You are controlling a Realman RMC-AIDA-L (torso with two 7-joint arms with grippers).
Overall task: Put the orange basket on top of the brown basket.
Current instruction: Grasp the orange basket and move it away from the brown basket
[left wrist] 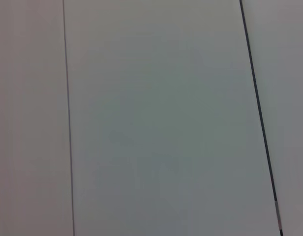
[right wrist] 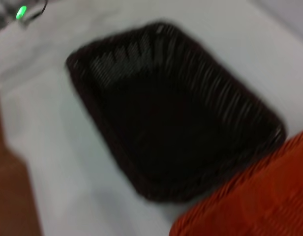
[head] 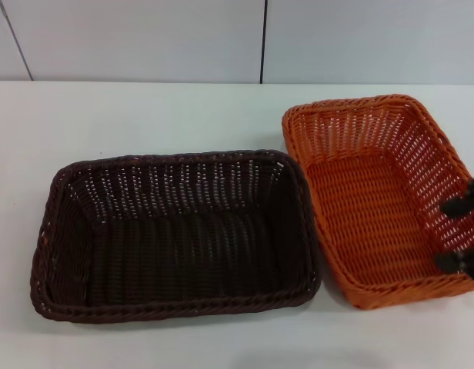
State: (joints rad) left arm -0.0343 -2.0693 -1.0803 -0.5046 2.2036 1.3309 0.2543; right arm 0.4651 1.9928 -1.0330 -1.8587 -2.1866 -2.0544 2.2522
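Note:
The brown basket (head: 175,234) sits empty on the white table, left of centre in the head view. The orange basket (head: 375,196) sits empty right beside it, their rims close together or touching. My right gripper (head: 455,234) comes in from the right edge, at the orange basket's right wall near its front corner. Its two dark fingers (head: 458,206) stand apart, open, over the inside of that wall. The right wrist view shows the brown basket (right wrist: 176,113) and a corner of the orange basket (right wrist: 259,196). My left gripper is out of view.
The white table (head: 145,115) runs back to a white panelled wall (head: 145,38). The left wrist view shows only wall panels (left wrist: 156,123) with dark seams. A green light (right wrist: 21,12) glows at the far table edge in the right wrist view.

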